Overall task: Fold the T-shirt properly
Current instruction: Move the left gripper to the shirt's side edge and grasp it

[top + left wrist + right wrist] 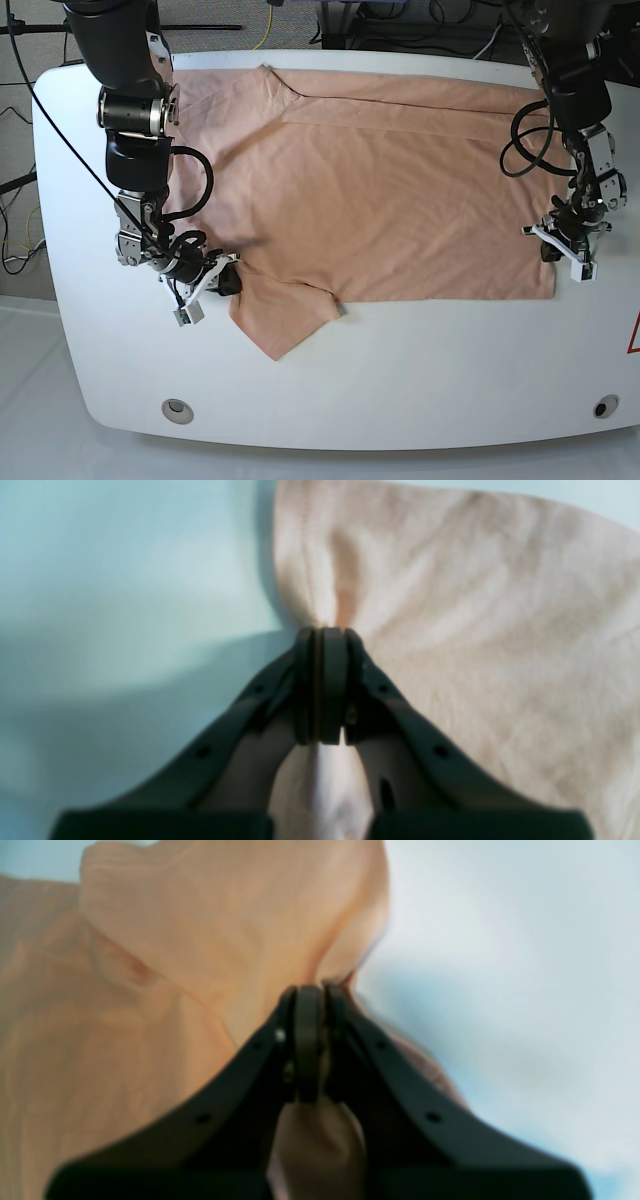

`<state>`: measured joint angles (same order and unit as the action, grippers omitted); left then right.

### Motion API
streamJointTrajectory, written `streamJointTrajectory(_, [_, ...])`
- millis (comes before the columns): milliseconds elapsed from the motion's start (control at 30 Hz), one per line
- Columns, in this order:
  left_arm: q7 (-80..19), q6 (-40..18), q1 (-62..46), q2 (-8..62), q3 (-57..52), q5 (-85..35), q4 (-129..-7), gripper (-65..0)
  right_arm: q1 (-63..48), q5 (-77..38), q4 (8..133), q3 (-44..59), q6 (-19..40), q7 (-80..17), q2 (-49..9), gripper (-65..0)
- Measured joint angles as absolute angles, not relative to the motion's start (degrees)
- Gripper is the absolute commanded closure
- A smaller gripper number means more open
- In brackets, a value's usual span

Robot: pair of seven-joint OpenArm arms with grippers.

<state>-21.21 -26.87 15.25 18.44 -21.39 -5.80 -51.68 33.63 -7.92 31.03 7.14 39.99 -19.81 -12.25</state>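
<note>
The peach T-shirt point(380, 190) lies spread flat across the white table point(400, 380), its near sleeve pointing toward the front edge. On the base view's right, my left gripper point(553, 247) is shut on the shirt's hem corner; in the left wrist view its jaws point(325, 630) pinch a bunched fold of the T-shirt point(475, 655). On the base view's left, my right gripper point(228, 278) is shut on the cloth by the near sleeve. The right wrist view has the right gripper point(312, 987) clamped on a raised fold of the T-shirt point(200, 940).
Bare white table surface runs along the front edge, with two round fittings point(177, 408) point(600, 407) near the corners. Cables and stands lie beyond the table's back edge point(400, 30). The far sleeve reaches the back edge at upper left point(265, 72).
</note>
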Motion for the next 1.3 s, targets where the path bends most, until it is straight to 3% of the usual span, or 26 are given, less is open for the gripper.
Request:
streamJointTrajectory(500, [-21.34, -29.04, 15.25, 18.63, -21.82, -6.11, -53.32, -1.9, 33.76, -7.90, 31.07, 7.14, 40.05, -20.16, -12.23, -1.7])
streamJointTrajectory(700, [-19.66, -28.91, 14.59, 18.63, -22.02, -6.26, -54.96, -14.9, 33.85, -7.92, 31.35, 7.14, 40.05, -20.51, -12.16, -1.6])
streamJointTrajectory(900, [-19.35, -28.73, 14.28, 18.61, -22.02, -6.26, -55.64, -20.7, 33.63, -7.81, 32.53, 7.14, 40.05, -21.37, -12.03, -1.6])
streamJointTrajectory(1100, [-19.70, -28.34, 14.15, 18.61, -21.67, -5.82, -56.55, -8.1, 31.11, -6.33, 42.41, 7.18, 39.86, -27.51, -11.75, -1.4])
streamJointTrajectory(1300, [-21.06, -28.32, 13.80, 18.13, -21.43, -5.76, -58.48, -2.3, 30.37, -6.39, 50.43, 7.44, 39.88, -31.79, -11.77, -1.4])
